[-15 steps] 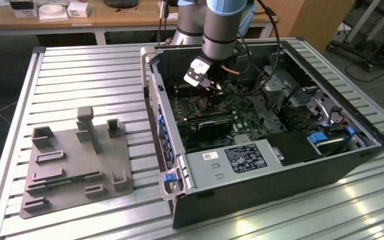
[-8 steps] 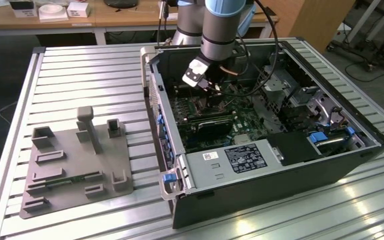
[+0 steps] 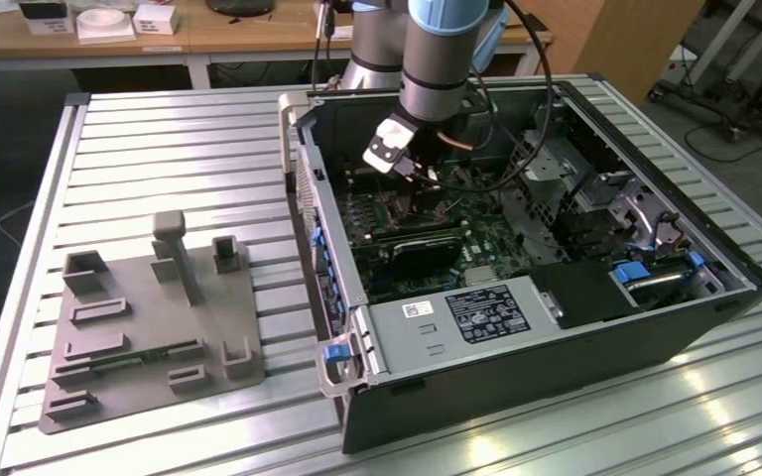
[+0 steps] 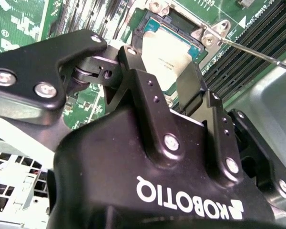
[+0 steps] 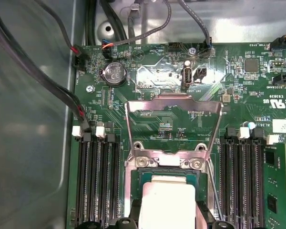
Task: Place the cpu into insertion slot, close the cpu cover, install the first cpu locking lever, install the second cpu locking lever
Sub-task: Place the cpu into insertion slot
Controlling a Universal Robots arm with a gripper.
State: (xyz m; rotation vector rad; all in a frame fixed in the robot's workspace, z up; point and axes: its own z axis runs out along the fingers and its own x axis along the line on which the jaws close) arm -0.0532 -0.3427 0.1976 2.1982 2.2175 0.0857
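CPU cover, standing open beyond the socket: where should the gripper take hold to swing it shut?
Probably the free cross-bar of the cpu cover, the edge farthest from its hinge. It is a thin flat strip beside the cut-out, so pinch across its thickness, coming from the side away from the cpu.

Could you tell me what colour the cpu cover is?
Silvery metal; the cpu cover shows best in the first wrist view.

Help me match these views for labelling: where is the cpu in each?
Exterior view: hidden beneath the gripper, inside the case.
First wrist view: cpu sits between two banks of memory slots.
Second wrist view: cpu just past the gripper's body.
Shared landmark: those memory slots.
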